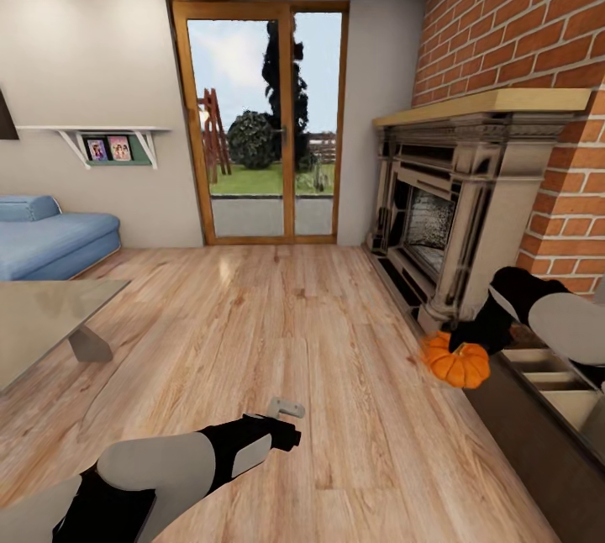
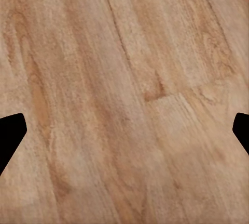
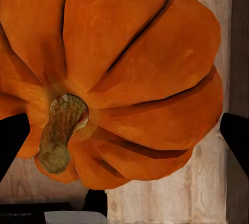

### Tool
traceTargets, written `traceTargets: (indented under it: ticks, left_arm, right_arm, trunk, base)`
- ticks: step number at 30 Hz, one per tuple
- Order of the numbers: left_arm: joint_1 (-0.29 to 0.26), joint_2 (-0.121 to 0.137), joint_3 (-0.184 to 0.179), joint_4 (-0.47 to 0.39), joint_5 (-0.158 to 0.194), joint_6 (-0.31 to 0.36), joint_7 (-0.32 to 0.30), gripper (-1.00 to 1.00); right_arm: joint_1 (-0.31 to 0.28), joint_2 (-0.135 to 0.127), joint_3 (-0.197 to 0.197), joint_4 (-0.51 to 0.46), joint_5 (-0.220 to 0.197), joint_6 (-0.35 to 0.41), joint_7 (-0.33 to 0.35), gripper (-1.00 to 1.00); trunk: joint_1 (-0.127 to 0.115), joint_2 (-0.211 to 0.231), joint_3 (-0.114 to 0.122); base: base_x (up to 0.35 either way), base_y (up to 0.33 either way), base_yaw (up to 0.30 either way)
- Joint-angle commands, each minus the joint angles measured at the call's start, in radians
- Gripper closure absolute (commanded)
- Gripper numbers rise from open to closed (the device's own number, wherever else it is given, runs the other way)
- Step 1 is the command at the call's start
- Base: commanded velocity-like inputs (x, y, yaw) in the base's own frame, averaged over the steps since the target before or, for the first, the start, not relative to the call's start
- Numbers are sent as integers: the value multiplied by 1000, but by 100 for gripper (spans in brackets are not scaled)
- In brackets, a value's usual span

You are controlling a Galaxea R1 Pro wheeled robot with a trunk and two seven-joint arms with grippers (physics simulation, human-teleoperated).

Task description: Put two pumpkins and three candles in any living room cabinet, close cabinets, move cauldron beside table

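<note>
Far left of head view: blue sofa (image 1: 50, 236) against the wall, grey table (image 1: 46, 316) in front of it, wall shelf (image 1: 109, 146) with photos above. Centre: glass patio door (image 1: 265, 118), bare wood floor (image 1: 277, 333) running up to it.

Low centre-left: left gripper (image 1: 287, 408) hanging over the floor, carrying nothing. In left wrist view fingertips (image 2: 10, 133) sit at opposite edges of the frame, spread wide, planks only between them.

Right of centre: stone fireplace (image 1: 454, 207) on the brick wall. Just below and in front of its base, one pumpkin (image 1: 456, 361) off the floor under the right gripper (image 1: 470, 340). Right wrist view puts the pumpkin (image 3: 111, 76) tight against the camera, stem toward the lens, dark fingertips (image 3: 13, 141) flanking it on either side; looks pinched on the pumpkin, though actual pad contact is hidden.

Far right: dark cabinet (image 1: 538, 434) with a drawer pulled open, pale compartments showing. Drawer lies right of the pumpkin and slightly nearer the robot, just beside it. Key relation: short carry rightward over the drawer edge, then release. Right arm clearly the nearer one; left well apart. No long axis to align on a squat round pumpkin.

Other pumpkin, candles, cauldron not located here.
</note>
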Motion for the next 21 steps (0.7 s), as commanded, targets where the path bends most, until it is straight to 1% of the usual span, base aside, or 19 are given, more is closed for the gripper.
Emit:
traceTargets:
  ticks: [1, 2, 4, 7, 12, 16, 21]
  left_arm:
    - [-1, 0, -4, -2, 4, 2, 6, -100]
    - [-1, 0, -4, -2, 4, 2, 6, -100]
    - [-1, 1, -3, -2, 4, 2, 6, -100]
    - [-1, 1, -4, -2, 4, 1, 6, -100]
    - [-1, 1, -4, -1, 4, 1, 5, -100]
    - [-2, 2, -4, -1, 4, 0, 5, -100]
    - [-2, 1, -4, -2, 4, 0, 5, -100]
  right_arm:
    - [-1, -15, -5, 1, 23, 1, 36, 100]
    - [-1, -20, -2, -1, 31, 1, 49, 100]
    - [-1, -32, 7, -7, 55, -1, 106, 100]
    - [-1, -41, 11, -16, 67, -1, 167, 100]
    - [-1, -51, 13, -44, 70, -2, 213, 100]
    - [-1, -59, 14, -53, 73, -8, 262, 100]
    - [-1, -66, 15, -54, 76, -12, 295, 100]
  trunk:
    - [0, -1, -1]
    - [0, -1, -1]
    - [0, -1, -1]
    - [0, -1, -1]
    - [0, -1, -1]
    - [0, -1, -1]
    - [0, -1, -1]
  base:
    - [0, 0, 0]
    - [0, 0, 0]
    - [0, 0, 0]
    - [0, 0, 0]
    - [0, 0, 0]
    - [0, 0, 0]
    - [0, 0, 0]
